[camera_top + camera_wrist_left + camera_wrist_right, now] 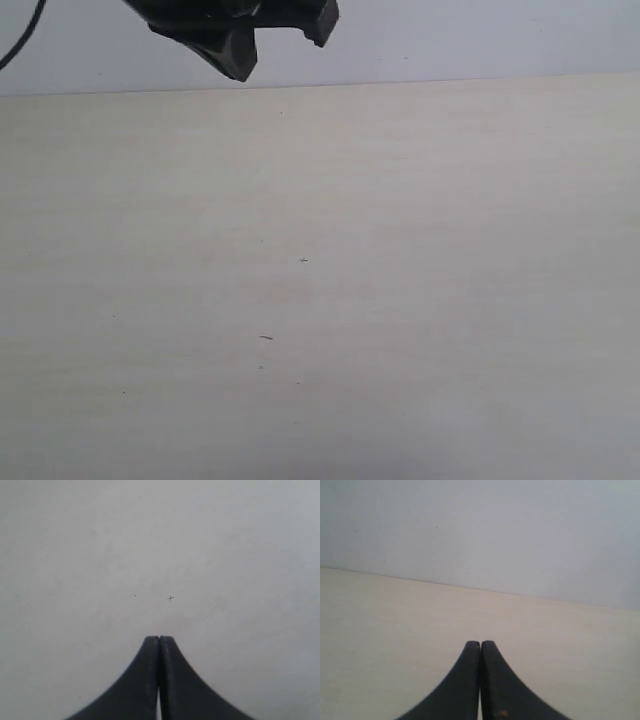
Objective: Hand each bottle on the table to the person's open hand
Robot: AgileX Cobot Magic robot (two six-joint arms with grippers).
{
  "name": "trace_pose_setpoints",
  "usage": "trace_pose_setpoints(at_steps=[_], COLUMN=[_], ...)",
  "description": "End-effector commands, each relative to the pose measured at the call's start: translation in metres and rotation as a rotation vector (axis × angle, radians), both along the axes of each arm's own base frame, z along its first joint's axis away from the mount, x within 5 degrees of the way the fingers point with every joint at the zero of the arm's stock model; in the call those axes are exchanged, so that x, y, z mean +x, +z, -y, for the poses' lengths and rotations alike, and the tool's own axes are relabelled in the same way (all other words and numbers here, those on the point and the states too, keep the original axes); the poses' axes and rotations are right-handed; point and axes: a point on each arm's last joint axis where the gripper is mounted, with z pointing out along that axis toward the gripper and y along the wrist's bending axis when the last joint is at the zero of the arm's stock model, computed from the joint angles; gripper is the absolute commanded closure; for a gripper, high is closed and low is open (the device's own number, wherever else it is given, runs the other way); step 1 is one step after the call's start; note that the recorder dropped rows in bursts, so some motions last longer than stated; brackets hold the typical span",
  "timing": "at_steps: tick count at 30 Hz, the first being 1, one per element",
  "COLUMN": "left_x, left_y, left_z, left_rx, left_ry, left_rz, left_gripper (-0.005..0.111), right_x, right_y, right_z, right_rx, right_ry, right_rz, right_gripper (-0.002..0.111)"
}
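You are seeing the left gripper (159, 639) sitting at the lower centre of the left wrist view, its two black fingers pressing together and gripping nothing. It is hanging over the table (75, 555), with a tiny cross-shaped mark (170, 598) lying just above the fingertips in the frame. The right gripper (480, 643) is showing likewise at the lower centre of the right wrist view, fingers together and empty, facing a grey wall (520, 530). In the exterior view the table is filling everything below the top strip. A black robot part (235, 35) is hanging at the upper left, and you cannot tell whose.
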Motion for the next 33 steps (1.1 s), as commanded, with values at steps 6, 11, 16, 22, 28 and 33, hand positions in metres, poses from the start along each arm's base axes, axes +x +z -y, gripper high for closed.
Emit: trace_pose_setpoints(at_steps=[6,11,16,22,28,33], left_x=[-0.018,-0.034,-0.062,-0.106,-0.129,-0.131], left_y=[0.014,0.018,0.013,0.003,0.014,0.015], left_z=[-0.039,-0.065,-0.109,-0.167,-0.199,-0.202], left_rx=[-0.126,-0.217,-0.348,-0.585,-0.639,-0.649], left_ry=[0.099,0.129,0.225,0.333,0.391,0.393], left_rz=[0.257,0.407,0.599,0.837,0.922,0.928], left_gripper=[0.107,0.107,0.107,0.107,0.107,0.107], right_x=[0.000,0.000,0.000,0.000,0.000,0.000], right_y=[-0.001,-0.001,-0.001,-0.001,-0.001,-0.001], right_z=[0.000,0.000,0.000,0.000,0.000,0.000], right_rx=[-0.002,-0.002,-0.002,-0.002,-0.002,-0.002], right_ry=[-0.006,-0.006,-0.006,-0.006,-0.006,-0.006], right_rz=[0.004,0.004,0.004,0.004,0.004,0.004], right_gripper=[0.108,0.108,0.108,0.108,0.108,0.108])
